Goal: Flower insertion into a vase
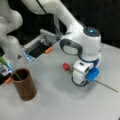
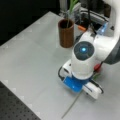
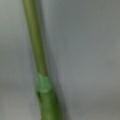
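1. Flower [image 1: 66, 66] lies flat on the grey table [image 1: 57, 102], its red head toward a front view's left and its thin stem [image 1: 107, 86] running out toward the right from under the arm.
2. Close up in the wrist view, the green stem [image 3: 37, 50] fills the frame over the bare table, with a paler node [image 3: 44, 83] on it.
3. Jaws of the gripper [image 1: 79, 79] are down at the stem, hidden by the hand; whether they are closed on it cannot be told.
4. Above them the white arm [image 2: 83, 56] bends steeply down over the flower.
5. Well apart stands the brown vase [image 1: 24, 84], upright, with a green stalk [image 2: 68, 22] already in it.
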Motion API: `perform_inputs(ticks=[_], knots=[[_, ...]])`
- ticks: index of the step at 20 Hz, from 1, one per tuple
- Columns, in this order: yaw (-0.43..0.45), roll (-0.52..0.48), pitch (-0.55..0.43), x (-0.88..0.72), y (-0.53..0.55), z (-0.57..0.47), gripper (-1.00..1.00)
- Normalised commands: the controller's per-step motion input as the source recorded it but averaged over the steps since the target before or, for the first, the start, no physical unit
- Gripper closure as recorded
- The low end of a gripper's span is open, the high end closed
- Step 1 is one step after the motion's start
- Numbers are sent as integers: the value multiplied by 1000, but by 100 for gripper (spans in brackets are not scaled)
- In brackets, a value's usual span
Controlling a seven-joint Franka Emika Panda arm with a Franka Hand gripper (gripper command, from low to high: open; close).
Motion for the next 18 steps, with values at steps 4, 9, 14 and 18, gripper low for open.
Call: perform_inputs(ticks=[4,9,14,18], knots=[[74,-285,6,246,58,-46,-100],[38,-264,-18,245,66,-104,100],[-1,-289,-29,266,71,-161,100],[5,-294,-15,252,54,-179,100]])
